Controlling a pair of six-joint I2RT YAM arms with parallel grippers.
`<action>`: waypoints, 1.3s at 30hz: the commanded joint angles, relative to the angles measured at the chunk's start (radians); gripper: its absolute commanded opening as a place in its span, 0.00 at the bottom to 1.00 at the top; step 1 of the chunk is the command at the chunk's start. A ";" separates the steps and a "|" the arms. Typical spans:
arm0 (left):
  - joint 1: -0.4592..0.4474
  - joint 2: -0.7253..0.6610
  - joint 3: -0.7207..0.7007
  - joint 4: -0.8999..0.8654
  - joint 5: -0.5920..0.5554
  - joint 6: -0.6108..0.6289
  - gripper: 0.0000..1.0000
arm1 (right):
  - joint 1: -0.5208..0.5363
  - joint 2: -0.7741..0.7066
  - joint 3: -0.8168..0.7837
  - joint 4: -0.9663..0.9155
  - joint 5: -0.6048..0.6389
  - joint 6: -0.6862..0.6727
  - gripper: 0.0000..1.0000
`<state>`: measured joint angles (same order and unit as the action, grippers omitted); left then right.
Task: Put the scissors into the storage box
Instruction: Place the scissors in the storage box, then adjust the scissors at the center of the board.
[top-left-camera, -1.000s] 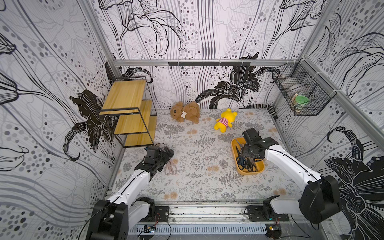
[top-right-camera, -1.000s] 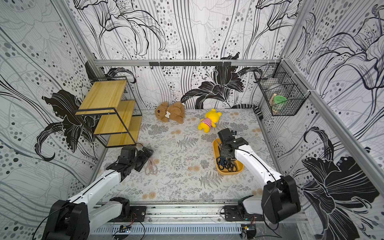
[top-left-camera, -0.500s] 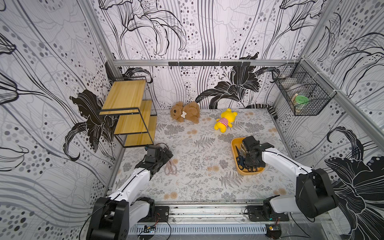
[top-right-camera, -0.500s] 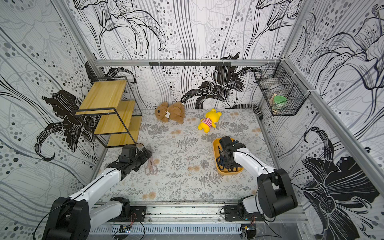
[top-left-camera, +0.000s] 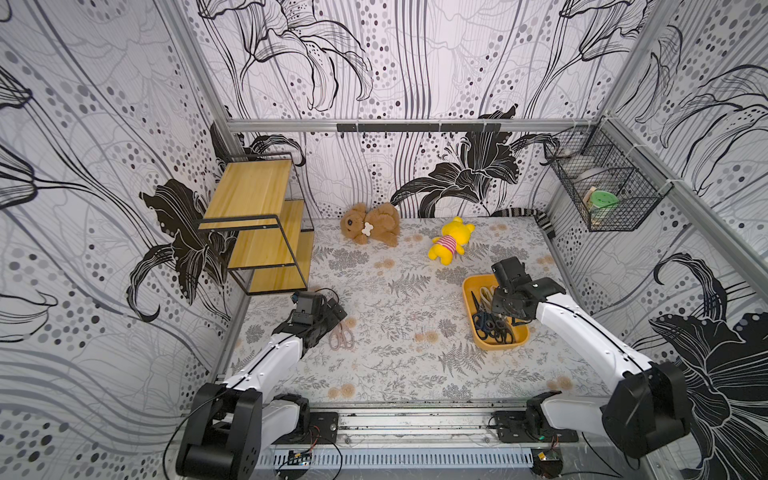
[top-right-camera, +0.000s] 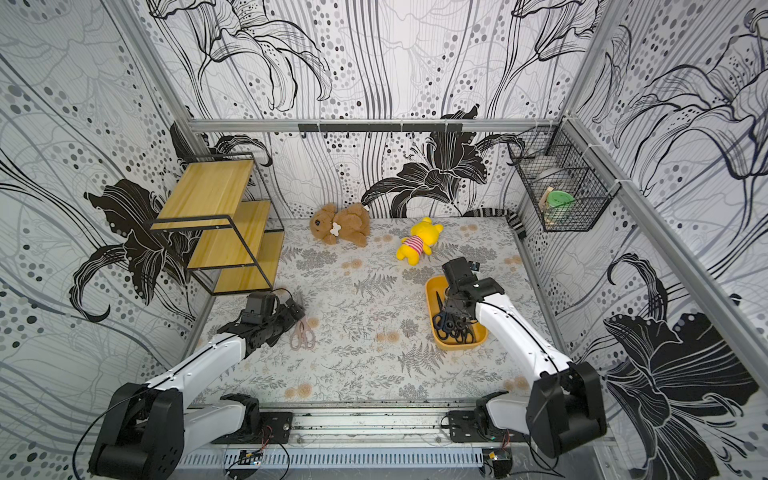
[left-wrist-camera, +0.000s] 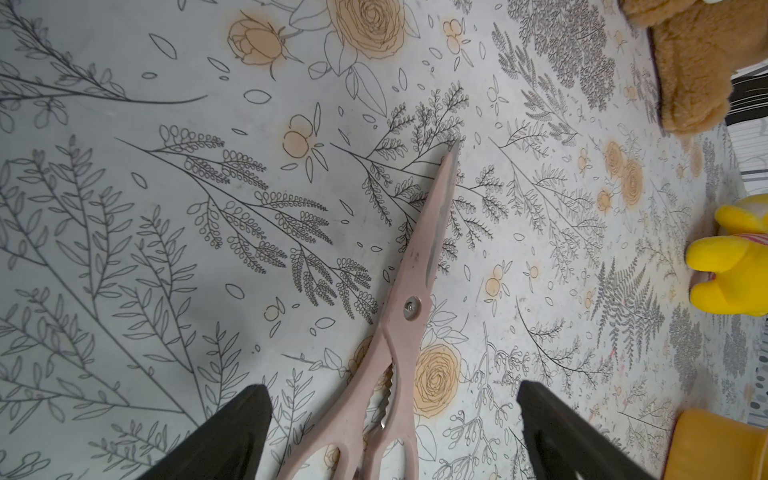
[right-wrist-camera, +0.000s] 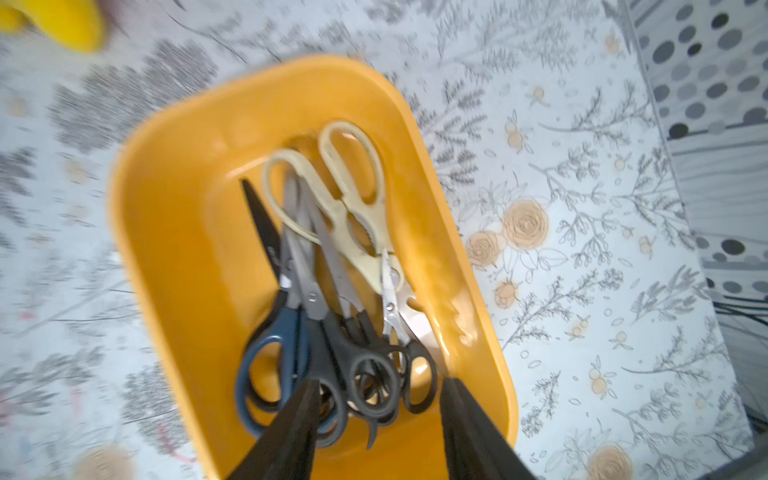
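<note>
Right wrist view: the right gripper (right-wrist-camera: 380, 382), deep in the storage box (right-wrist-camera: 174, 232) half a second ago, has risen, jaws spread and empty above the scissors (right-wrist-camera: 316, 291) heaped inside. The left gripper (left-wrist-camera: 390, 395) has its jaws spread astride the pink scissors (left-wrist-camera: 415, 282) on the tabletop (left-wrist-camera: 124, 166).

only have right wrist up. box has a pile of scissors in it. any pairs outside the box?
Observer: One. A pale pink pair lies flat on the mat, well apart from the storage box.
Operator: left gripper on it?
Observer: No. The left gripper is open, its fingers either side of the pink handles and apart from them.
Operator: anything crowding it?
Observer: No. The nearest thing is the wooden shelf, toward the back wall and apart from the pair.
</note>
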<state>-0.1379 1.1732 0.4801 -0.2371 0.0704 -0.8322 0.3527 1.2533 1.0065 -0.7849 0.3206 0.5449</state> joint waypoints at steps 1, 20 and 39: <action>0.004 0.024 -0.020 0.072 0.031 0.022 0.97 | 0.052 -0.049 0.029 0.050 -0.065 -0.010 0.52; -0.097 0.068 -0.157 0.327 0.207 -0.180 0.98 | 0.313 0.207 0.063 0.274 -0.134 0.075 0.50; -0.123 -0.066 0.005 0.058 0.035 -0.113 0.97 | 0.580 0.712 0.508 0.244 -0.221 -0.145 0.46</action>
<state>-0.3073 1.1522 0.4572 -0.0574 0.1806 -1.0077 0.9054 1.9186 1.4506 -0.5106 0.1238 0.4828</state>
